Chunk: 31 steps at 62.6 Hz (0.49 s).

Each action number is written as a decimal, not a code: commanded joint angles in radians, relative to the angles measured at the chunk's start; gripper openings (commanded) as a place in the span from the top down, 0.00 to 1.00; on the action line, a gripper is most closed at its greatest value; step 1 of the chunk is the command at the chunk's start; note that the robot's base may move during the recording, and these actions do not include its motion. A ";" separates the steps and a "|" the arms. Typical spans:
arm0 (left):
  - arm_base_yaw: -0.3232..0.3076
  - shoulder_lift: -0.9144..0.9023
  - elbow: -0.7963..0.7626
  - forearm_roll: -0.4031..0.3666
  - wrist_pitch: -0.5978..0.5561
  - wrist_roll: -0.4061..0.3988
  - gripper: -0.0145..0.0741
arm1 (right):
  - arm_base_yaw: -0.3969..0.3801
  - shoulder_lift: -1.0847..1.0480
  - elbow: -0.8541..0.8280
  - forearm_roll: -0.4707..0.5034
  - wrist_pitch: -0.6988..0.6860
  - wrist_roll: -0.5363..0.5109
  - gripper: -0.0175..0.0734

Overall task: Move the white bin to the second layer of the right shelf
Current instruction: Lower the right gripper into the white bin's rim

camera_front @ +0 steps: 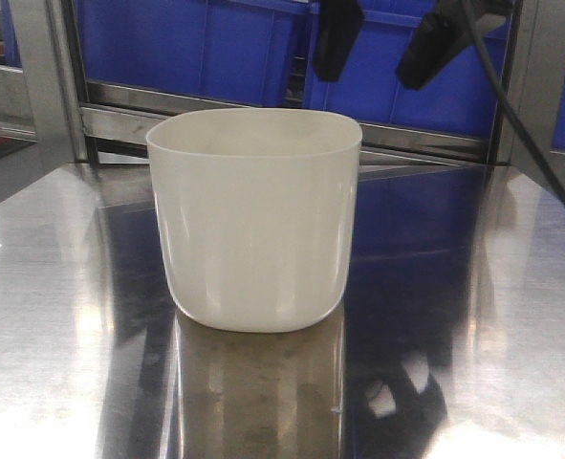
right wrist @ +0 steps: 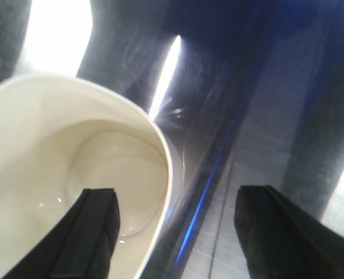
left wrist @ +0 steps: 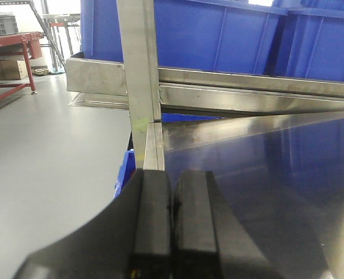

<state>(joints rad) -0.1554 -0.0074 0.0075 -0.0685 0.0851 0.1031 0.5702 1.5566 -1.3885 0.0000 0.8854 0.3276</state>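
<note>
The white bin [camera_front: 253, 220] stands upright on the shiny steel table [camera_front: 473, 316], its mouth empty. My right gripper [camera_front: 389, 43] hangs open above the bin's far right rim. In the right wrist view this gripper [right wrist: 180, 232] straddles the bin's [right wrist: 43, 145] wall from above. One of its fingers [right wrist: 93, 232] is over the mouth and the other is outside, over the table. My left gripper [left wrist: 172, 221] is shut on nothing at the table's left corner, away from the bin. The right shelf second layer is out of view.
Blue crates [camera_front: 196, 48] fill the steel rack [camera_front: 263, 100] right behind the table. An upright steel post [left wrist: 138, 75] stands at the table's left corner, with grey floor [left wrist: 43, 163] beyond. A black cable [camera_front: 521, 115] hangs down at the right.
</note>
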 commanded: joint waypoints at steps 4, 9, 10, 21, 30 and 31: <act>-0.001 -0.014 0.037 -0.005 -0.085 -0.004 0.74 | -0.001 -0.005 -0.040 0.014 -0.023 -0.002 0.21; -0.001 -0.014 0.037 -0.005 -0.085 -0.004 0.74 | -0.001 0.013 -0.040 0.030 -0.023 -0.002 0.21; -0.001 -0.014 0.037 -0.005 -0.085 -0.004 0.74 | -0.001 0.017 -0.040 0.034 -0.023 -0.002 0.21; -0.001 -0.014 0.037 -0.005 -0.085 -0.004 0.74 | 0.017 0.061 -0.040 0.040 -0.035 -0.002 0.21; -0.001 -0.014 0.037 -0.005 -0.085 -0.004 0.74 | 0.038 0.102 -0.040 0.040 -0.047 -0.002 0.21; -0.001 -0.014 0.037 -0.005 -0.085 -0.004 0.74 | 0.038 0.107 -0.040 0.040 -0.047 -0.002 0.21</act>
<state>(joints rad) -0.1554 -0.0074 0.0075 -0.0685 0.0851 0.1031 0.6012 1.6835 -1.3902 0.0356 0.8848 0.3276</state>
